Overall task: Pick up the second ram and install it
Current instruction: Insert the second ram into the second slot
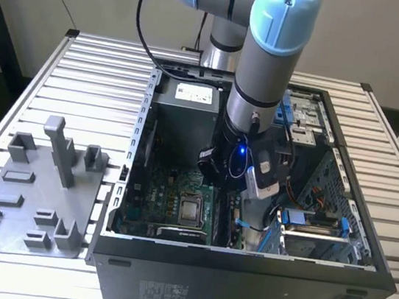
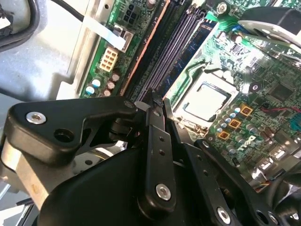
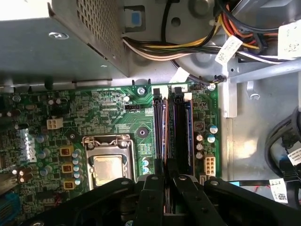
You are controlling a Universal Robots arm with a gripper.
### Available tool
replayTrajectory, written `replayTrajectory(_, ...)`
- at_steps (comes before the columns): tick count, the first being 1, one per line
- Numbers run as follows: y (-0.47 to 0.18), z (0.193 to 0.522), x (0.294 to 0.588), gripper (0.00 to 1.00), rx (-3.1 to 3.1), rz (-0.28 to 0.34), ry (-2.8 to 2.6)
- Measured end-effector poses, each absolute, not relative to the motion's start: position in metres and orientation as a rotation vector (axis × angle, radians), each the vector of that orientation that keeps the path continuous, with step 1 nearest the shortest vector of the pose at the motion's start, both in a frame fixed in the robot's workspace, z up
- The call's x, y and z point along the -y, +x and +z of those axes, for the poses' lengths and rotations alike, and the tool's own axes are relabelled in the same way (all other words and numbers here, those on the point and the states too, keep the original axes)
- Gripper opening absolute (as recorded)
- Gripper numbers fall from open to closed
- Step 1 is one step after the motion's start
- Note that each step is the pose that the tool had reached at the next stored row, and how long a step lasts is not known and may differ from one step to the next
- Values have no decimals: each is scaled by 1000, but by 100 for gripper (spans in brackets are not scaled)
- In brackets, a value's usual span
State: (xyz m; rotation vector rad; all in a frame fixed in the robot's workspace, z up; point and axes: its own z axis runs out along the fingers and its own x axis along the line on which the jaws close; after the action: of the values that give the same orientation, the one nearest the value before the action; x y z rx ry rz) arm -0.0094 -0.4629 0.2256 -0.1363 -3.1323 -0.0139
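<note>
My gripper (image 3: 165,181) is down inside the open computer case (image 1: 238,296), over the motherboard's long black memory slots (image 3: 181,127). In both wrist views the two fingers stand close together with a thin edge between them. That edge runs on as a narrow brownish-purple strip along one slot. It looks like the second ram (image 3: 162,127) seen edge-on, standing in line with the slot. In the second wrist view the same strip (image 2: 171,52) leads away from the fingertips (image 2: 155,101). How deep it sits in the slot is hidden.
The processor socket (image 3: 108,167) lies beside the slots. The power supply box (image 3: 61,42) and a bundle of cables (image 3: 188,42) sit past the slots' far end. A grey plastic tray (image 1: 37,194) rests on the slatted table at the exterior view's left.
</note>
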Motion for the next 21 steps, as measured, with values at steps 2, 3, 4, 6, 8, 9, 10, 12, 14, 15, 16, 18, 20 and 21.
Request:
replayTrajectory(2, -9, 225, 463, 14, 3132, -14, -136)
replayTrajectory(3, -8, 225, 463, 14, 3132, -15, -136)
replayTrajectory(4, -8, 225, 463, 14, 3132, -15, -136)
replayTrajectory(6, -8, 225, 463, 14, 3132, -14, -136)
replayTrajectory(8, -8, 225, 463, 14, 3133, -14, -133)
replayTrajectory(9, -8, 225, 463, 14, 3135, -15, -125)
replayTrajectory(10, -8, 225, 463, 14, 3137, -15, -113)
replayTrajectory(12, -8, 225, 463, 14, 3143, -15, -76)
replayTrajectory(14, -8, 225, 464, 14, 3152, -15, -36)
replayTrajectory(15, -8, 225, 464, 14, 3157, -15, -20)
replayTrajectory(16, -8, 225, 464, 14, 3161, -16, -12)
replayTrajectory(18, -9, 225, 464, 14, 3164, -16, -10)
replayTrajectory(20, -10, 225, 464, 14, 3167, -16, -10)
replayTrajectory(21, -11, 225, 465, 14, 3168, -17, -10)
